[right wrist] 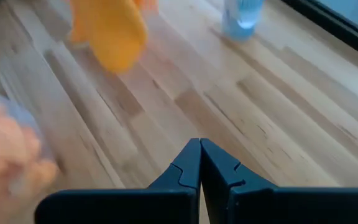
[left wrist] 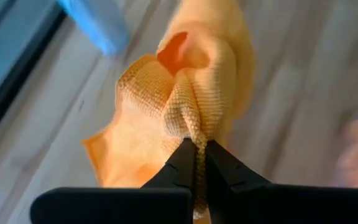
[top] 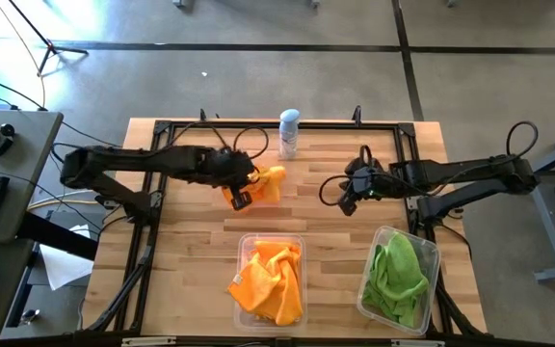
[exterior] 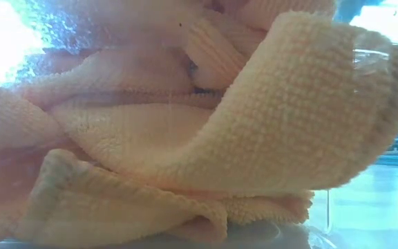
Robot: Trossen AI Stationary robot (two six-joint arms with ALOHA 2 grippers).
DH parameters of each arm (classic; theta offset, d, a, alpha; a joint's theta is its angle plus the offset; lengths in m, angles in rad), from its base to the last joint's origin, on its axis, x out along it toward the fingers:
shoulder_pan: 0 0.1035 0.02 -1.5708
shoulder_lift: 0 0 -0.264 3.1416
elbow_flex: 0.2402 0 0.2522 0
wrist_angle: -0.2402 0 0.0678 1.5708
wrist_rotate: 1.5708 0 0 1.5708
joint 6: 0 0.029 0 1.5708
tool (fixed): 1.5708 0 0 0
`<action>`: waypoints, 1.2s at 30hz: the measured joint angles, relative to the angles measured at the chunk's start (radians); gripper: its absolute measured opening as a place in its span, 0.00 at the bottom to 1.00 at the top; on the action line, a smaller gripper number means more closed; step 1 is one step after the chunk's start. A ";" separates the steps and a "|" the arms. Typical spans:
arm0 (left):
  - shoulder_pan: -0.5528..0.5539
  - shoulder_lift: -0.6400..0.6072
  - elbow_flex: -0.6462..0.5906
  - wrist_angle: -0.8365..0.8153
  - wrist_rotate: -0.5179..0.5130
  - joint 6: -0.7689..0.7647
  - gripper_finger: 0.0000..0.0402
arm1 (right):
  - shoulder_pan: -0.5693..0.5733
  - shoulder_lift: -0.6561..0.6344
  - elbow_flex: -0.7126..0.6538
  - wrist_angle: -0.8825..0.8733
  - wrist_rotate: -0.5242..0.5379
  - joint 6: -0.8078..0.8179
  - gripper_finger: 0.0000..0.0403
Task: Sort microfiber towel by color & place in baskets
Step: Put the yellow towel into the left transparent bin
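While the right gripper (top: 348, 203) hovers with fingers pressed together, the left gripper's (left wrist: 197, 163) fingers pinch an orange microfiber towel (left wrist: 188, 106) above the tabletop (top: 191, 246).

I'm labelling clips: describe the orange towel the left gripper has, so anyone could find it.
On the wooden table, look near the spray can at the far edge. The left gripper is shut on a bunched orange towel, the only one outside the baskets.
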 joint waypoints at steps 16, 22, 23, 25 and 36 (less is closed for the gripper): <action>-0.498 0.151 0.570 -0.141 -0.278 -0.207 0.00 | 0.147 -0.003 0.000 -0.133 -0.007 -0.029 0.00; -0.646 0.274 0.726 -0.183 -0.308 -0.305 0.00 | 0.199 -0.003 0.000 -0.133 -0.007 -0.016 0.00; -0.667 0.297 0.749 -0.184 -0.308 -0.314 0.00 | 0.208 -0.003 0.000 -0.133 -0.007 -0.008 0.00; -0.703 0.339 0.787 -0.186 -0.302 -0.332 0.00 | 0.227 -0.003 0.000 -0.132 -0.007 -0.002 0.00; -0.727 0.476 0.850 -0.401 -0.337 -0.468 0.00 | 0.318 -0.003 0.000 -0.114 0.003 0.070 0.00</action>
